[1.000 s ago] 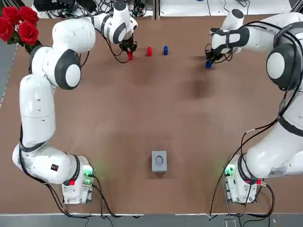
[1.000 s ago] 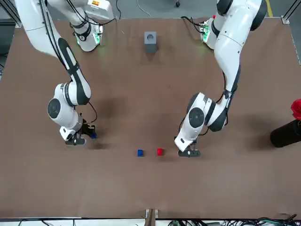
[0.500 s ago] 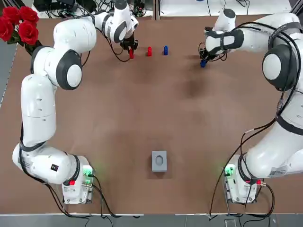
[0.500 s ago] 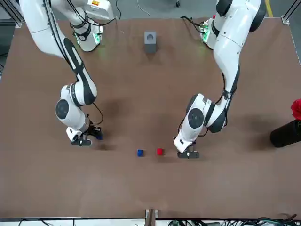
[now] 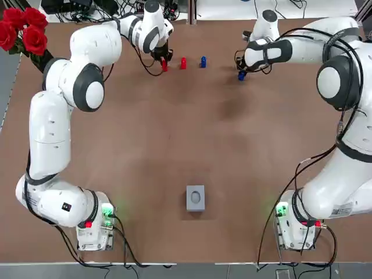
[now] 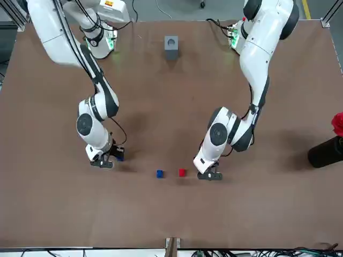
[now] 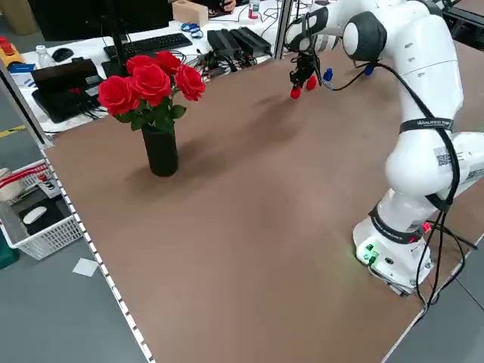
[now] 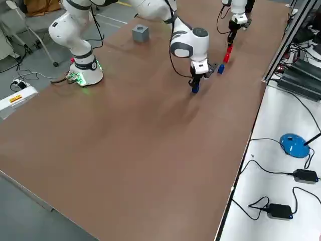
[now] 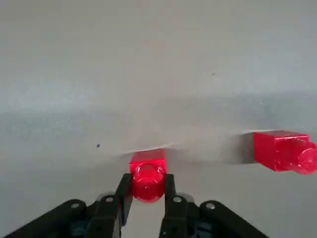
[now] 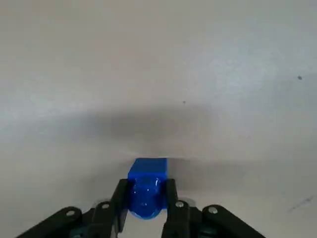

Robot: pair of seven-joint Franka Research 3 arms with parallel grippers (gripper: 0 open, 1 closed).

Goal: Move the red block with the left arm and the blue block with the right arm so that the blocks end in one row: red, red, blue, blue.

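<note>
While 2 end effectors (image 6: pixel 209 175) (image 6: pixel 103 163) clamp blocks (image 9: pixel 147 176) (image 10: pixel 146 187), vase (image 7: pixel 161 151) holds roses (image 7: pixel 151 83)

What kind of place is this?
Probably a robotics lab: two white robot arms mounted on a table, the left gripper holding a red block, the right gripper a blue block, and desks alongside with a keyboard and mouse.

Brown table (image 5: pixel 174 145), grey floor (image 7: pixel 45 318) — roses (image 7: pixel 151 83), perhaps a keyboard (image 7: pixel 155 44) behind.
</note>
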